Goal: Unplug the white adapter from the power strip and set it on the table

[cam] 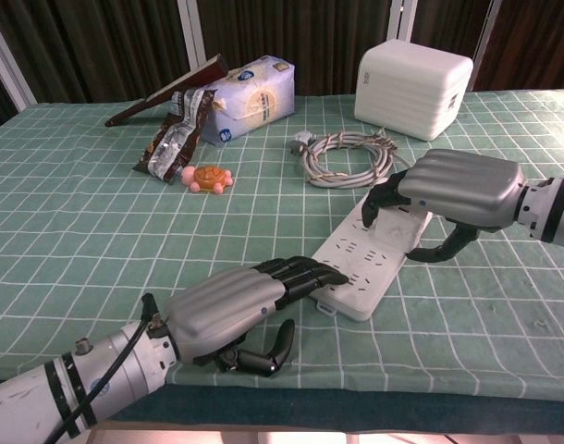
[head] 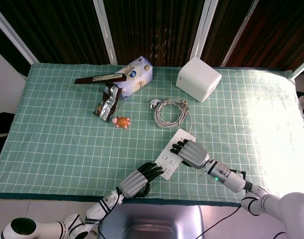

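The white power strip lies slanted on the green mat. My left hand rests flat with its fingertips on the strip's near end, gripping nothing. My right hand arches over the strip's far half. Its fingers curl down onto the strip's top and its thumb hooks in at the right edge. The white adapter is hidden beneath that hand, so I cannot tell whether the hand grips it.
A coiled white cable lies just beyond the strip. Behind it stands a white box. A tissue pack, snack wrappers and a small orange toy sit at the back left.
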